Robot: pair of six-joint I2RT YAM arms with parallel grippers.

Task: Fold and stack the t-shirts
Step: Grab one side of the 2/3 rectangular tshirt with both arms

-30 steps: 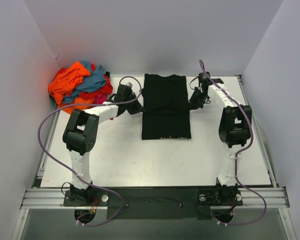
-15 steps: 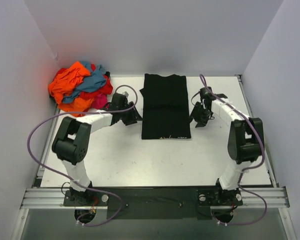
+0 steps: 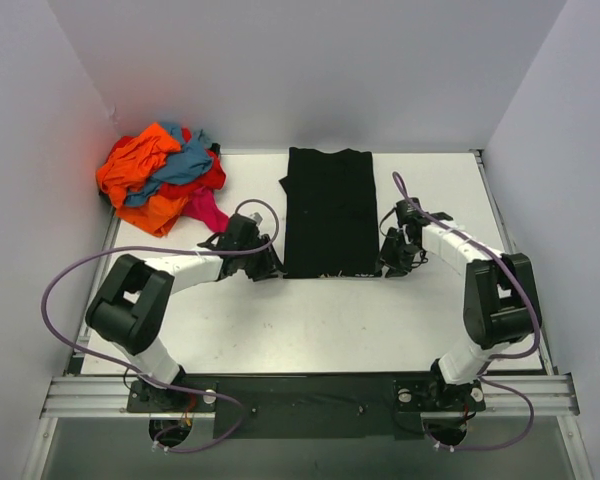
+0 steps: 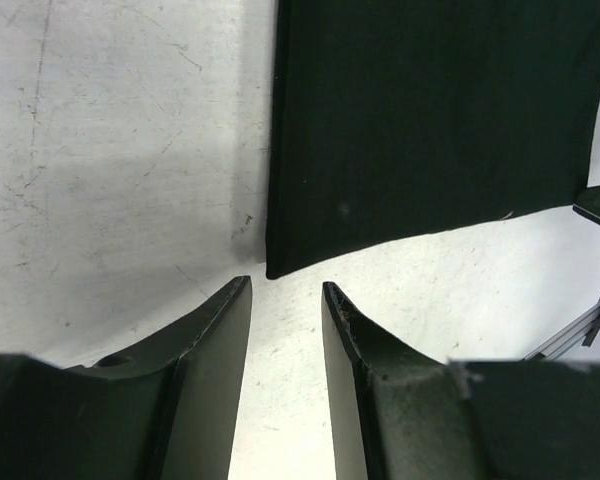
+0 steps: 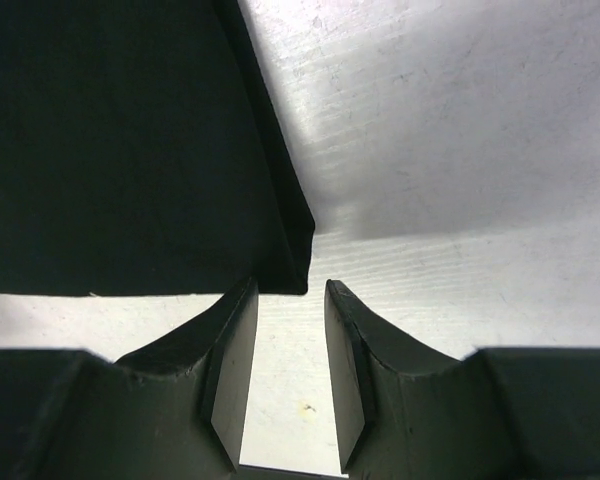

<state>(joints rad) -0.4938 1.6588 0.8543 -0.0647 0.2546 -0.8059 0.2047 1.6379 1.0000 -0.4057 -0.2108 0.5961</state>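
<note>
Left gripper point(image 4: 286, 286) spread, nothing between its dark curved fingers; tips just short of the near left corner of the black t-shirt point(image 3: 329, 210). Right gripper point(image 5: 290, 285) likewise spread and empty, at the near right corner. Shirt folded into a long flat rectangle of soft matte cloth on the scuffed white table point(image 4: 110, 150). Orange, teal, red and magenta crumpled t-shirts point(image 3: 160, 180) heaped at the far left corner.

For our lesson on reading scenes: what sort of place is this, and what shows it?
Likely a robot lab cell: a left arm and right arm mounted at a white table, bare walls around it, a black shirt laid flat.
</note>
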